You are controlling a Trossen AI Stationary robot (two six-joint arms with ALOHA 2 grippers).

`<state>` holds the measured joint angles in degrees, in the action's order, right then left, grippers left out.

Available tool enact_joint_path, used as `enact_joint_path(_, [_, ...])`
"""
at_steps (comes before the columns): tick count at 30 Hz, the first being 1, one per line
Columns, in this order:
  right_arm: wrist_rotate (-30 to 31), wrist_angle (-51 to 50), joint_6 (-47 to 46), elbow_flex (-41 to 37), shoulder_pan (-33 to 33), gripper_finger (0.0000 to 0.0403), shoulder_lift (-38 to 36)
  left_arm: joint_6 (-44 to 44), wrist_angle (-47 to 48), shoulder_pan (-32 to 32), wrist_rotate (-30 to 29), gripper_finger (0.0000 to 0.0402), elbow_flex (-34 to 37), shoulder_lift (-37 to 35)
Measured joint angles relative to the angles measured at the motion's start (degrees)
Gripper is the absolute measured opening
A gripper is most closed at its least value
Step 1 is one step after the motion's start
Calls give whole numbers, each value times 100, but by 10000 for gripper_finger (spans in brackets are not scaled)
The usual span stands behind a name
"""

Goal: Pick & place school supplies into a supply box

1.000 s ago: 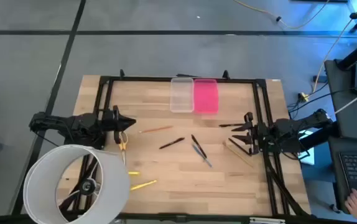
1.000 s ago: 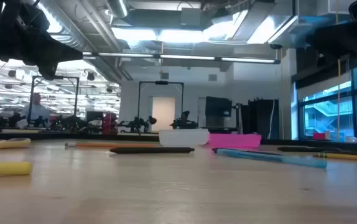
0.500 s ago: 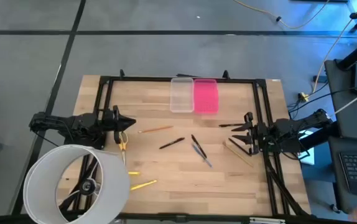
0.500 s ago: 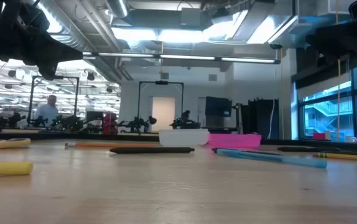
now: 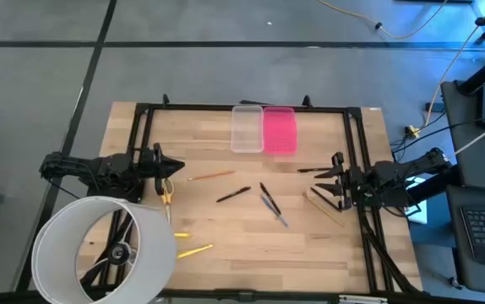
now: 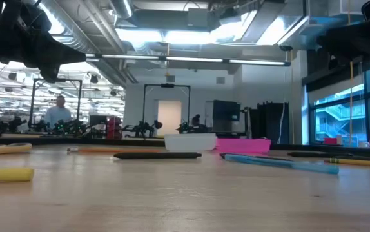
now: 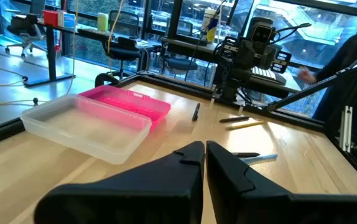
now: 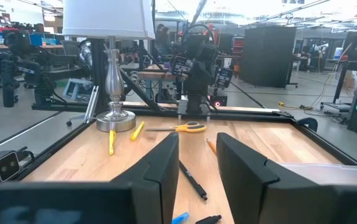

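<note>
The supply box lies open at the table's far middle: clear case (image 5: 247,128) and pink lid (image 5: 280,129) side by side, also in the left wrist view (image 7: 88,124). On the wood lie an orange pencil (image 5: 211,176), black pens (image 5: 233,194) (image 5: 268,194) (image 5: 310,170), a blue-grey pen (image 5: 275,211), a yellow pencil (image 5: 323,205), yellow-handled scissors (image 5: 166,192) and yellow markers (image 5: 193,251) (image 5: 180,235). My left gripper (image 5: 175,163) is shut and empty above the table's left side, just beyond the scissors. My right gripper (image 5: 331,179) is open and empty at the right side, above the yellow pencil's end.
A lamp with a big white cylindrical shade (image 5: 99,249) stands at the near left corner, by the markers. A black frame (image 5: 242,107) runs around the table's edges. A person (image 6: 58,115) shows far off in the room behind.
</note>
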<state>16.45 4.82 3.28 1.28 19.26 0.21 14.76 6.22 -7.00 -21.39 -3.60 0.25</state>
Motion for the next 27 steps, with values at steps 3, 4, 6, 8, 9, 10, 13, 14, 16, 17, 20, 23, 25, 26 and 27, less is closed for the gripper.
enact_joint_path(3, [0, -2, 1, 0, -1, 114, 0, -1, -1, 1, 0, 10, 0, 2])
enact_joint_path(4, [0, -2, 3, 0, 0, 114, -2, -1, 0, 0, 0, 10, 0, 0])
enact_joint_path(6, [0, 0, -1, 0, 0, 114, 0, 1, 0, 0, 0, 11, 2, 0])
enact_joint_path(8, [0, 0, -2, 0, -2, 114, -2, -1, 0, 1, 0, 13, 0, 0])
enact_joint_path(9, [0, -1, 2, 0, -1, 114, 0, 1, -2, 1, 0, 13, 0, 0])
enact_joint_path(10, [0, 0, 3, -2, -2, 114, -2, 1, -1, -1, 0, 13, 0, 1])
enact_joint_path(13, [0, -1, -3, 0, 0, 114, -2, 1, -2, 1, 0, 11, 0, 2])
enact_joint_path(14, [0, -1, -2, 0, -1, 114, -1, 0, -2, 1, 0, 10, 2, 2])
enact_joint_path(16, [0, -1, 3, 0, 0, 114, 0, -1, 0, -1, 0, 9, 0, 2])
enact_joint_path(17, [0, 0, 3, 0, 1, 114, -2, 1, -2, -1, 0, 9, 0, 2])
enact_joint_path(20, [0, 0, -3, 0, -2, 114, 0, 0, -2, -1, 0, 10, 1, 1])
enact_joint_path(23, [0, -1, 3, 0, -2, 114, -2, -1, -2, -1, 0, 12, 0, 0])
enact_joint_path(25, [0, 0, -3, 0, -2, 114, -1, 3, -2, -1, 0, 13, 0, 0])
enact_joint_path(26, [0, -2, -3, 0, -2, 114, -2, 0, -2, -1, 0, 13, 0, 0])
enact_joint_path(27, [0, 0, 0, 0, 1, 114, -2, -1, 0, -1, 0, 12, 0, 1])
